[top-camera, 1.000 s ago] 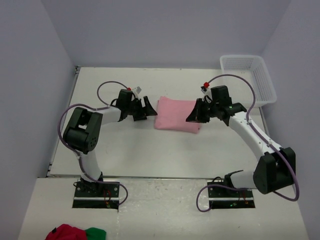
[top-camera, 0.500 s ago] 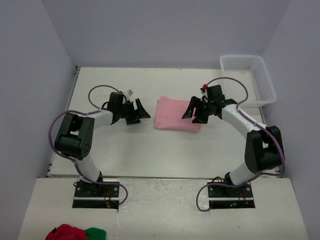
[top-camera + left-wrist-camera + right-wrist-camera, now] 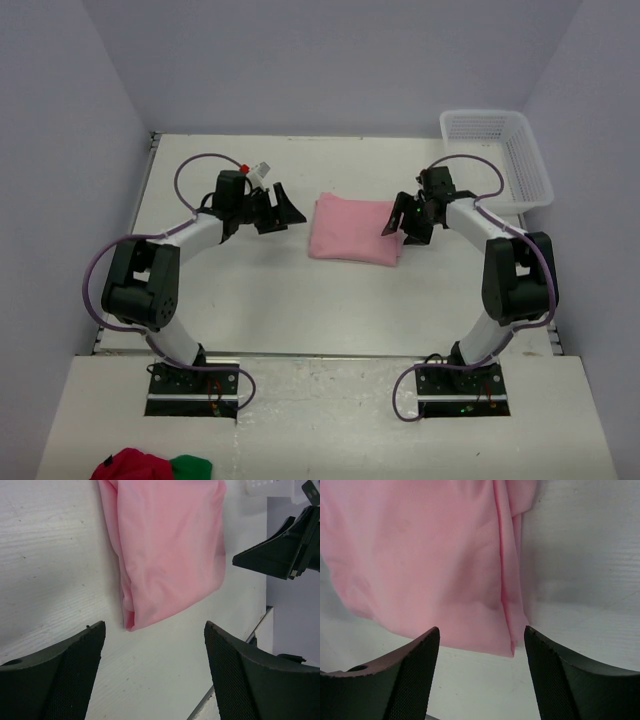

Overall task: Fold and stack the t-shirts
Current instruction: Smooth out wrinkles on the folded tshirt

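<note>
since the pink t-shirt [image 3: 355, 232] lies folded in a tidy rectangle at the middle of the surface [image 3: 300, 300], we judge the step in hand to be gripping it by its edges. the left claw [image 3: 285, 212] sits just beside its left edge, jaws apart and empty. the right claw [image 3: 395, 222] hangs at the right edge, jaws apart, and seems to pinch no cloth, though its wrist view is too close to be sure. we should close on the cloth before lifting, so no finger drags the loose fold open.
</note>
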You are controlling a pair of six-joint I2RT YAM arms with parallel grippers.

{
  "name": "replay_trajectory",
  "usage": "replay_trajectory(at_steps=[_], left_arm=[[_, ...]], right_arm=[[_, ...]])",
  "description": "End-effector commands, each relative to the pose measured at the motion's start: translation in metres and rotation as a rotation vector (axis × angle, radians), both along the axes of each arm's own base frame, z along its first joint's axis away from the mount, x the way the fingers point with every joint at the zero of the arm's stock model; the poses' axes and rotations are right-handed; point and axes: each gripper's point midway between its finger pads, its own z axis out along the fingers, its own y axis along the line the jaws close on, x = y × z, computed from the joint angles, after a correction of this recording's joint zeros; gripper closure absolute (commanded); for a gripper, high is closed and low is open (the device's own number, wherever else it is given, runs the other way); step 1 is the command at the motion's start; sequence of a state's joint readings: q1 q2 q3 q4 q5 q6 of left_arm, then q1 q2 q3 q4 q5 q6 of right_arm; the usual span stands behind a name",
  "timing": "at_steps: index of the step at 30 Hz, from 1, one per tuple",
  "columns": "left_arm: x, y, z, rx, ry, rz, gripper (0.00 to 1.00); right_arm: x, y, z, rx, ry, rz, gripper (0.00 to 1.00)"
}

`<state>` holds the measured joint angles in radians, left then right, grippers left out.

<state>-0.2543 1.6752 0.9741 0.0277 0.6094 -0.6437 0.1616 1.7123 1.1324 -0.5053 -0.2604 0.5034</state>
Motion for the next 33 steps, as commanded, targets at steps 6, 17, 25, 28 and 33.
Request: replay_trajectory(at_steps=[6,17,25,28,33], left_arm=[[-0.013,-0.018,0.002,-0.124,-0.008,-0.074,0.31],[-0.016,-0.095,0.044,-0.344,-0.076,-0.299,1.0],[-0.004,-0.129,-0.009,-0.462,0.049,-0.341,1.0],[-0.001,-0.13,-0.032,-0.463,0.089,-0.333,1.0],[0.002,-0.123,-0.068,-0.393,0.153,-0.29,1.0]], right_arm=[[0.0,0.021,0.047,0.095,-0.15,0.104,0.39],[0.001,0.089,0.07,0.422,-0.129,0.286,1.0],[-0.002,0.133,0.03,0.495,0.0,0.356,1.0],[-0.004,0.135,0.01,0.49,0.04,0.334,1.0],[-0.01,0.119,-0.027,0.385,0.124,0.236,1.0]])
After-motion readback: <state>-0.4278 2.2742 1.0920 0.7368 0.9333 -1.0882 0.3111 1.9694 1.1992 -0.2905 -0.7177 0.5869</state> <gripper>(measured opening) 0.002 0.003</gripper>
